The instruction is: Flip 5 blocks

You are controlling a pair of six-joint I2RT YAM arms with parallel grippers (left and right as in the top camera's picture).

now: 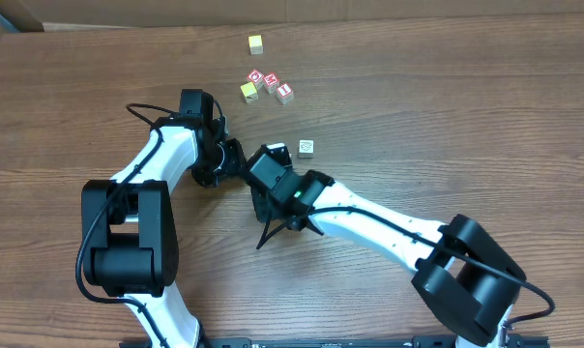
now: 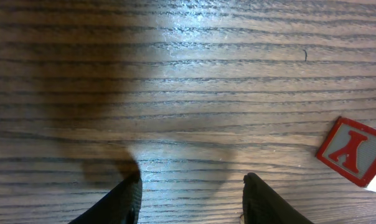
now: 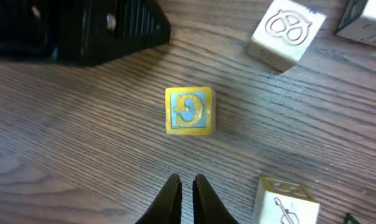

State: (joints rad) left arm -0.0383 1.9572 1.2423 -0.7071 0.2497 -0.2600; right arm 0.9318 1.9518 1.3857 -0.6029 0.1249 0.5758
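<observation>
In the right wrist view a yellow block (image 3: 188, 111) with a blue letter face lies flat on the wood, just ahead of my right gripper (image 3: 187, 183). That gripper is shut, with only a hairline gap and nothing in it. A cream block (image 3: 286, 32) with a looped print sits at the upper right. Another cream block (image 3: 286, 202) with a yellow top stands at the lower right. Part of a pale block (image 3: 363, 22) shows at the top right corner. My left gripper (image 2: 191, 186) is open over bare wood. From overhead one cream block (image 1: 306, 148) shows beside the two wrists.
A red-and-white letter cube (image 2: 353, 151) lies right of my left fingers. Further back, a cluster of red-and-white cubes (image 1: 272, 83) sits with a yellow cube (image 1: 248, 91), and a lone yellow-topped cube (image 1: 256, 43) beyond. The left gripper's black body (image 3: 82, 31) fills the right wrist view's upper left.
</observation>
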